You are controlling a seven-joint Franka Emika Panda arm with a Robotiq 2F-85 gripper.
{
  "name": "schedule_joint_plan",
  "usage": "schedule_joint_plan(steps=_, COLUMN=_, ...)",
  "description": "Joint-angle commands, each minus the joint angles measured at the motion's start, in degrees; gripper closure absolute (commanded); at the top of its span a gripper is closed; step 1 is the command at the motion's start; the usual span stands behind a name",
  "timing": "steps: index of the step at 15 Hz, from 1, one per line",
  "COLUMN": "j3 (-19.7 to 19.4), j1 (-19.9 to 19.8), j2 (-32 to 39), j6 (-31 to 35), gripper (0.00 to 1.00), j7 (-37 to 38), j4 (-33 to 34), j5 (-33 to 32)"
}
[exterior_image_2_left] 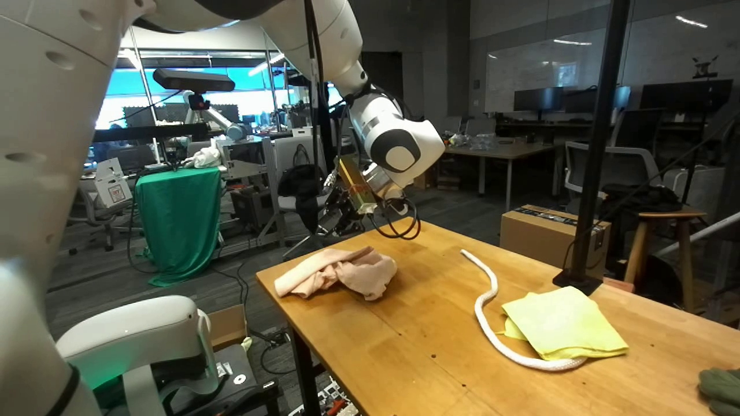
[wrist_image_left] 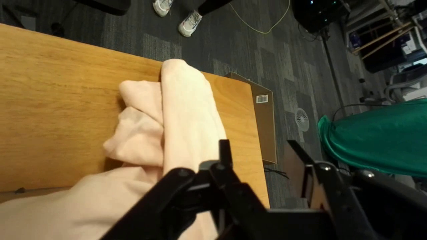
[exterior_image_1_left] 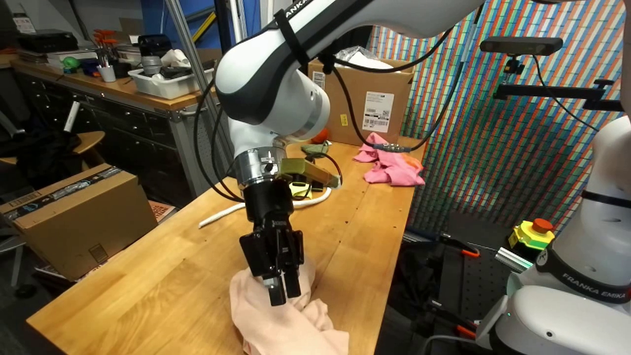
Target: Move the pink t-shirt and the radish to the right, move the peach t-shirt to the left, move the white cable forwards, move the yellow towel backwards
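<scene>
One wooden table (exterior_image_2_left: 425, 309) bears a peach shirt (exterior_image_2_left: 361, 274) bunched near one end, likely set there for the leftward move, while the empty hand (exterior_image_1_left: 285, 297) hangs clear of it, fingers (wrist_image_left: 226, 153) parted, presumably to avoid snagging.

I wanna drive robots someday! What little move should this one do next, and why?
Perhaps raise the open, black two-fingered gripper a little. It clamps no cloth in the wrist view, and the crumpled peach fabric t-shirt lies near one end of the brown wooden table, so the shirt looks placed.
</scene>
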Motion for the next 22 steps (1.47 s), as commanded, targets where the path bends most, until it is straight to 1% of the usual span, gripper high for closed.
schedule_joint_plan(steps=1, j3=0.03, j1=0.19, j2=0.85, j6=-1.91, gripper=0.22, j7=1.93, j4=1.94, j5=-1.22)
schedule_joint_plan(steps=2, j3=-0.05, j1=0.13, j2=0.96, j6=-1.87, gripper=0.16, j7=2.17, j4=1.96, j5=-1.22)
schedule_joint_plan(steps=3, j3=-0.40, j1=0.32, j2=0.76, j6=-0.62, gripper=0.07, j7=2.90, j4=1.69, j5=-1.59)
schedule_joint_plan(steps=4, j3=-1.05, j1=0.72, j2=0.35, j6=1.77, gripper=0.01, j7=3.50, j4=1.13, j5=-2.74)
schedule_joint_plan(steps=5, j3=-1.64, j1=1.05, j2=0.30, j6=4.07, gripper=0.00, j7=4.53, j4=0.97, j5=-4.31)
schedule_joint_plan(steps=10, j3=-4.14, j1=1.24, j2=1.29, j6=16.74, gripper=0.00, j7=9.65, j4=0.28, j5=-16.99)
schedule_joint_plan(steps=13, j3=-5.92, j1=1.37, j2=2.01, j6=25.10, gripper=0.01, j7=13.45, j4=-0.88, j5=-23.51)
schedule_joint_plan(steps=17, j3=-9.16, j1=2.42, j2=2.97, j6=34.99, gripper=0.00, j7=21.76, j4=-2.46, j5=-31.92)
schedule_joint_plan(steps=19, j3=-11.50, j1=3.58, j2=3.10, j6=38.59, gripper=0.00, j7=27.11, j4=-3.10, j5=-36.41)
schedule_joint_plan(steps=22, j3=-15.94, j1=6.34, j2=1.71, j6=42.61, gripper=0.00, j7=35.87, j4=-4.74, j5=-43.94)
